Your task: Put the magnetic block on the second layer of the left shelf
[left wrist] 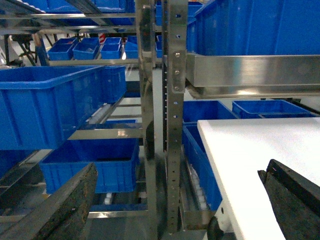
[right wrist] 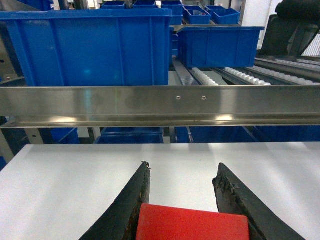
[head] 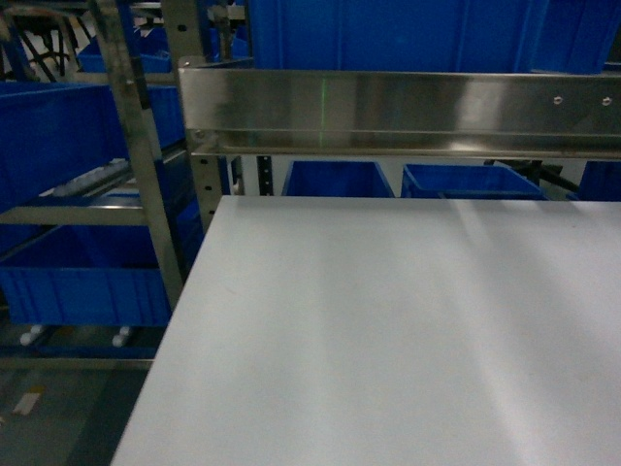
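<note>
The magnetic block [right wrist: 192, 224], a plain red cube, sits between the two black fingers of my right gripper [right wrist: 182, 167], which is shut on it well above the white tabletop [right wrist: 60, 185]. My left gripper [left wrist: 177, 172] is open and holds nothing; it hangs off the table's left edge, facing the left shelf. That steel-post rack has a tier with white roller rails [left wrist: 102, 112] and a large deep blue tote [left wrist: 45, 107], also seen at the left of the head view as the rack tier [head: 87, 216]. The head view shows neither gripper nor the block.
A shiny steel beam [head: 388, 112] spans the far edge of the white table [head: 388, 330], with blue bins [head: 466, 180] behind and below it. A perforated steel post [left wrist: 172, 115] stands between the table and the left rack. Another blue tote [left wrist: 95, 162] sits on the lower tier.
</note>
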{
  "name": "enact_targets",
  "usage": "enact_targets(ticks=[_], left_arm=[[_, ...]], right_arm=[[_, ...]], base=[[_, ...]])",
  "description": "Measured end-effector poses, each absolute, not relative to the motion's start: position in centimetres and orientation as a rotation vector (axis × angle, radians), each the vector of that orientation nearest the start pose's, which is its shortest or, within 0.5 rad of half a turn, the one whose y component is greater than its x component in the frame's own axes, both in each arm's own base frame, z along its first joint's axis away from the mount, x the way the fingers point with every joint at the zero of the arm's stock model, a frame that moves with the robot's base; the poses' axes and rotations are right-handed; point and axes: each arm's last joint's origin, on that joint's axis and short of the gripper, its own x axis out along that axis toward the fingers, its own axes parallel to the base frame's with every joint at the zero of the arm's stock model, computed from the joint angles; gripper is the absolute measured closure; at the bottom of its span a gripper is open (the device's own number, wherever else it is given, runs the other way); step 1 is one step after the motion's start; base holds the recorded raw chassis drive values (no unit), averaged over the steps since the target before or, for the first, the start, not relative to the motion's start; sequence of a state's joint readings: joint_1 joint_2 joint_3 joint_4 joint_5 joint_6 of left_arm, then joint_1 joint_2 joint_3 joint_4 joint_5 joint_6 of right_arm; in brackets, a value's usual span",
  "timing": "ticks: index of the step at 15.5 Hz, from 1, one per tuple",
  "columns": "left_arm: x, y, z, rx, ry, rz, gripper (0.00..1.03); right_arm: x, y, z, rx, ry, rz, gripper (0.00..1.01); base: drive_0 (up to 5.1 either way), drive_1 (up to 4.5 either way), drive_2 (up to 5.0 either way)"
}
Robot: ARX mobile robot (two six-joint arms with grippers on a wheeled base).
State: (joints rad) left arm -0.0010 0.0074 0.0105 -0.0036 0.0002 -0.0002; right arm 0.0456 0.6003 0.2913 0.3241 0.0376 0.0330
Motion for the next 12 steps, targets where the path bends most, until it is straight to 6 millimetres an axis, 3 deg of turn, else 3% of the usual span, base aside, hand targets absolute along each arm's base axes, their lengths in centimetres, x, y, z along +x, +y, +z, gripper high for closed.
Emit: enact_targets(ticks=[12], left_arm=[[9.75,-0.01,16.62,0.000,0.000,-0.001,0.05]], right_arm=[[15.03,0.58,23.72,0.034,-0.016,0.008,0.67]], base=[[-5.0,2.46,2.5]])
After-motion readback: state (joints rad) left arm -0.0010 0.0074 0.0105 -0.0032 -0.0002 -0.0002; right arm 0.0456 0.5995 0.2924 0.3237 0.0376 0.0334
